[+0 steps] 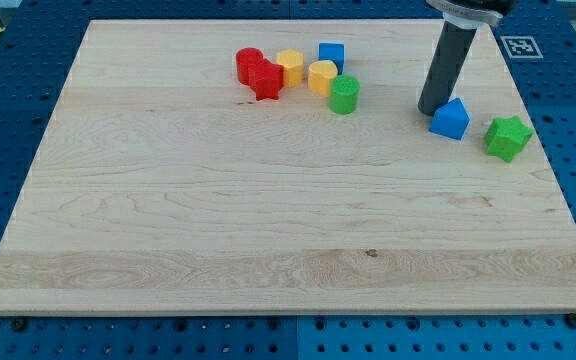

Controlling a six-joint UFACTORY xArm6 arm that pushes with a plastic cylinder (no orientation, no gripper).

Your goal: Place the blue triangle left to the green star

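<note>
- You have the blue triangle [450, 119] sitting near the board's right edge, just to the view's left of the green star [508, 137] and slightly nearer the view's top.
- A narrow strip of bare wood shows between the two, so they stand close together without touching.
- My tip [432, 109] rests on the wooden board [268, 230] right at the triangle's upper-left side; you cannot tell from this angle whether it touches the block or stops just short of it.
- The tool is a plain dark rod with nothing to open or close, and it holds nothing; it can only push.
- Judging by how things lie, the task looks nearly or already done: the triangle is on the star's left, as asked.
- What may be left is a small nudge toward the view's bottom to bring the triangle level with the star, and then lifting the tip clear.
- The other blocks sit well apart near the view's top: a red cluster [257, 72], two yellow blocks [290, 66] [322, 76], a blue cube [331, 55] and a green cylinder [344, 95]. None stands in your way.
</note>
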